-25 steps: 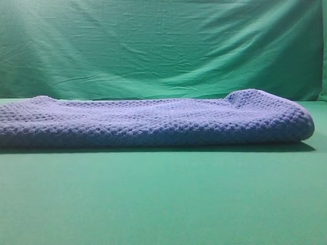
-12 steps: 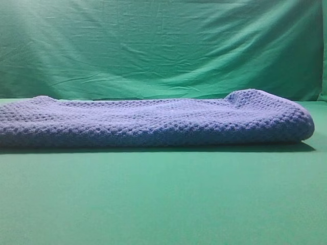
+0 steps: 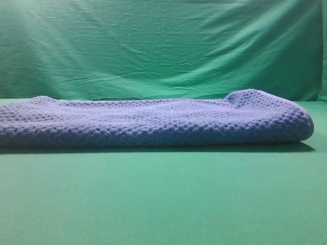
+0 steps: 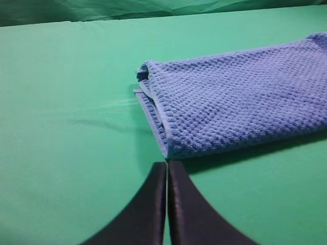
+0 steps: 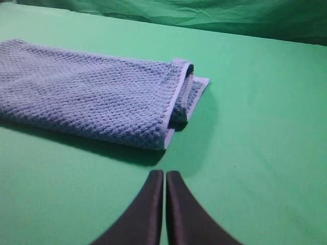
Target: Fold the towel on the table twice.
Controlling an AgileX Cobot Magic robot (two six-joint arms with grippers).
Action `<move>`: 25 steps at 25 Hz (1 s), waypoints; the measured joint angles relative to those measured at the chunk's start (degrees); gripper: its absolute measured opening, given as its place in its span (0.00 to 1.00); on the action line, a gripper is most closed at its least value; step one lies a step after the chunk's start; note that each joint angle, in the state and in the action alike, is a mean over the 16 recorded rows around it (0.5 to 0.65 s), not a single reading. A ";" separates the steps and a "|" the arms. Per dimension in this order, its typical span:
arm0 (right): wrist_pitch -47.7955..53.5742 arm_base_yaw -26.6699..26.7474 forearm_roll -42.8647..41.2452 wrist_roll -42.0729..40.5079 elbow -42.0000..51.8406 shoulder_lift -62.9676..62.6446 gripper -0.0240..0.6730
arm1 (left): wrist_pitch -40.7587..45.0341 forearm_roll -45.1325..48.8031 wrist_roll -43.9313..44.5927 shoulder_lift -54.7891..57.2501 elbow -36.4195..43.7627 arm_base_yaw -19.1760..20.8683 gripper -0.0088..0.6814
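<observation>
Where folded, bumpy waffle-knit towel (image 3: 153, 122), rounded edges

From my high camera, the thick blue-grey waffle-knit towel (image 3: 153, 122) runs off the left edge, so I can't see its left end there. My left wrist view cuts its right part; my right wrist view cuts its left part. Neither arm shows in the high view.

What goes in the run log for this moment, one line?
towel: folded, lying on table | left gripper: shut, empty, short of towel end | right gripper: shut, empty, short of other end
</observation>
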 joint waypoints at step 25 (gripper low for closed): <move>0.13 -16.71 0.00 0.05 0.00 0.00 0.03 | 0.09 0.00 0.03 0.00 0.00 4.20 0.01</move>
